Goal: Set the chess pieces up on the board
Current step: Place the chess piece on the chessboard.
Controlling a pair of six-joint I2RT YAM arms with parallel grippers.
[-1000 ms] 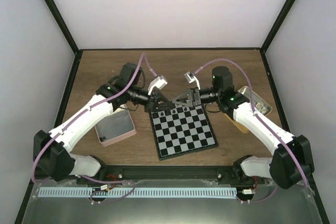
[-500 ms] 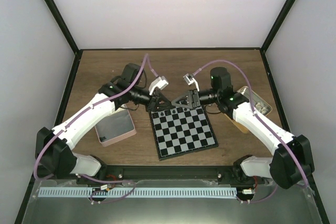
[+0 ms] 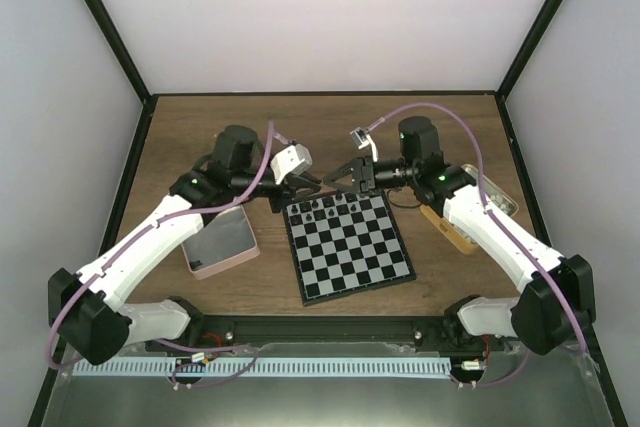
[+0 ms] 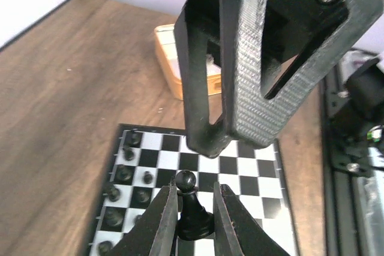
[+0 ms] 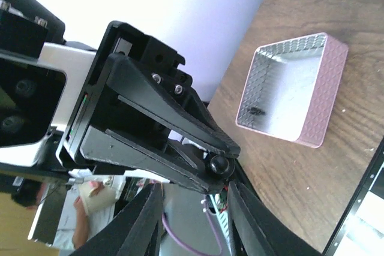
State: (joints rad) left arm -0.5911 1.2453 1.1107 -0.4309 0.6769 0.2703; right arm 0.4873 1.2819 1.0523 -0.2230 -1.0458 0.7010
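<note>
Now | black pawn (image 4: 188, 203) lifted over far edge of the board (image 3: 350, 247), pinched in left claw (image 4: 195, 193) | right claw (image 5: 195, 208) facing it, jaws apart, holding nothing | both arms bent inward above table (image 3: 200, 127)

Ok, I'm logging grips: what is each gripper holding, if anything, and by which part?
The left gripper pinches a black pawn by its body, head free. The right gripper is open, holding nothing.

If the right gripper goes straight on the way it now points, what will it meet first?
Probably the left gripper, whose fingertips hold a black pawn directly ahead of the right gripper; the depth between them is unclear.
</note>
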